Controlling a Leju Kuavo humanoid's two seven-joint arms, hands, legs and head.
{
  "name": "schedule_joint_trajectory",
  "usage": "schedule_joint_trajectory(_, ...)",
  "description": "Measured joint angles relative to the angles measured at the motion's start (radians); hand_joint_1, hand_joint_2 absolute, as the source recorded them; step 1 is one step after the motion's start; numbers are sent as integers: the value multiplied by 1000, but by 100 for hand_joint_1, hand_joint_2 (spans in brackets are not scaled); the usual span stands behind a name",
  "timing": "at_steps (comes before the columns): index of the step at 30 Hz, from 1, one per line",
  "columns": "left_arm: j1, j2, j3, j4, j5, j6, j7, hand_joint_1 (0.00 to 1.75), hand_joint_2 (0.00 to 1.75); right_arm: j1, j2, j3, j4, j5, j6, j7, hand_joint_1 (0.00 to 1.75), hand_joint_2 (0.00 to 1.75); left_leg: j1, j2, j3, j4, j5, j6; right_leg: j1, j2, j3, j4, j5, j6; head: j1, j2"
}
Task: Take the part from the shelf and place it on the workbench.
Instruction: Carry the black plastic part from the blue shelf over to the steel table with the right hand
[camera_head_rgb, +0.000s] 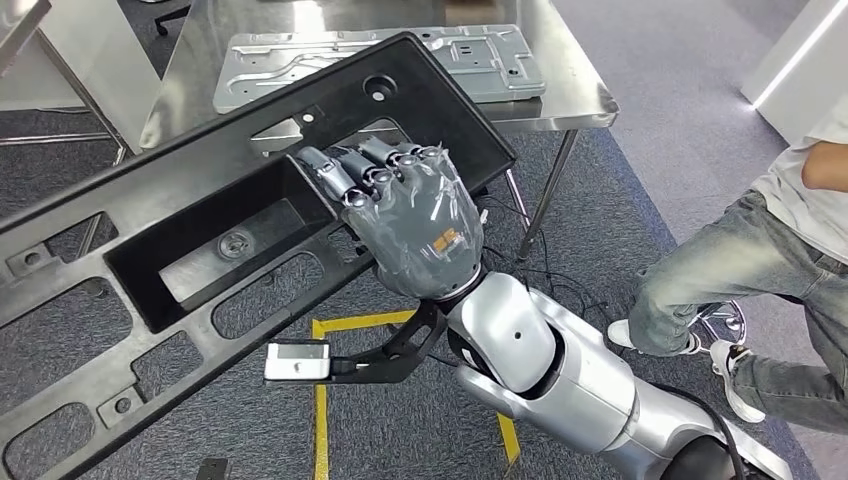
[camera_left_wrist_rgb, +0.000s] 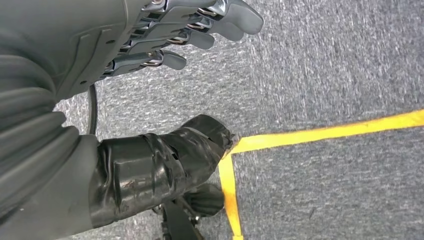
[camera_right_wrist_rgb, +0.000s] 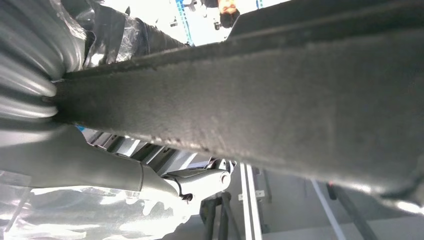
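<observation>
Part (camera_head_rgb: 200, 250): long black plastic panel with cut-outs and a deep rectangular recess, held in the air over grey carpet and yellow floor tape (camera_head_rgb: 322, 400). Long axis runs diagonally in head view, from near-left up to far-right; far end overlaps the near edge of the steel worktop (camera_head_rgb: 560, 100). Right hand (camera_head_rgb: 405, 215) grips the panel's inner rim at the recess, fingers (camera_head_rgb: 375, 165) curled over the edge. Right wrist view adds the underside of the part (camera_right_wrist_rgb: 260, 100), rough and dark, close to the lens. Left wrist view: left hand (camera_left_wrist_rgb: 125, 65) holds nothing, fingers apart, above carpet. Farther off, a grey stamped metal plate (camera_head_rgb: 470, 55) lies on the worktop. Person (camera_head_rgb: 760, 260) seated at right
</observation>
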Motion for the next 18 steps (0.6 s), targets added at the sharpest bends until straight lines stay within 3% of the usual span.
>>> schedule_joint_trajectory(2, -2, 0, -2, 0, -1, 0, 1, 0, 175, -1, 0, 0, 0, 0, 2, 0, 175, 175, 0, 0, 5, -2, -2, 12, -1, 1, -42, 88, -46, 6, 4, 0)
schedule_joint_trajectory(4, -3, 0, -4, 0, -2, 3, 5, 0, 175, -1, -1, 0, 0, 0, 9, 1, 175, 175, -4, -1, 6, -2, -6, 19, 0, 2, -113, 218, -95, 6, 6, 0)
schedule_joint_trajectory(5, -2, 1, -5, 0, -1, 6, 6, 0, 175, -1, -2, 0, 0, 0, 14, 2, 175, 175, -6, -1, 8, -2, -8, 21, 0, 2, -139, 258, -99, 4, 7, 0)
schedule_joint_trajectory(6, -2, 1, -7, 0, -1, 9, 8, 0, 175, 0, -3, 0, 0, 0, 17, 2, 175, 175, -9, -3, 11, -2, -10, 23, 1, 2, -149, 264, -85, 1, 7, 0)
schedule_joint_trajectory(7, -2, 1, -8, 0, -1, 12, 9, 0, 175, 0, -4, 0, 0, 0, 20, 2, 175, 175, -11, -5, 15, -2, -13, 24, 3, 3, -139, 232, -54, -5, 7, 0)
schedule_joint_trajectory(9, -2, 0, -13, 0, -1, 14, 9, 0, 175, -2, -5, 0, 0, 0, 22, 3, 175, 175, -14, -9, 24, -2, -19, 23, 11, 5, -83, 106, 19, -25, 6, 0)
schedule_joint_trajectory(10, -3, 0, -14, -1, -1, 14, 9, 0, 175, -3, -5, 0, 0, 0, 23, 3, 175, 175, -16, -10, 26, -2, -22, 20, 15, 6, -56, 47, 37, -35, 6, 0)
schedule_joint_trajectory(12, -3, 0, -16, -1, 0, 15, 9, 0, 175, -4, -6, 0, 0, 0, 27, 4, 175, 175, -15, -11, 27, -4, -26, 12, 22, 7, -31, -4, 37, -46, 7, 0)
schedule_joint_trajectory(15, -3, 8, -17, -2, 6, 19, 9, 0, 175, -3, -7, 0, 0, 0, 29, 6, 175, 175, -14, -8, 32, -2, -34, -4, 16, 5, -9, -31, 33, -49, 8, 0)
schedule_joint_trajectory(16, -4, 11, -17, -2, 8, 19, 9, 0, 175, -3, -7, 0, 0, -1, 28, 7, 175, 175, -14, -6, 23, 20, -43, -9, 11, 4, 3, -41, 32, -52, 7, 0)
schedule_joint_trajectory(18, -4, 16, -17, -2, 13, 19, 9, 0, 175, -3, -7, 0, 0, -2, 28, 7, 175, 175, -10, -3, -34, 125, -79, -19, 8, 2, 24, -49, 23, -55, 4, 0)
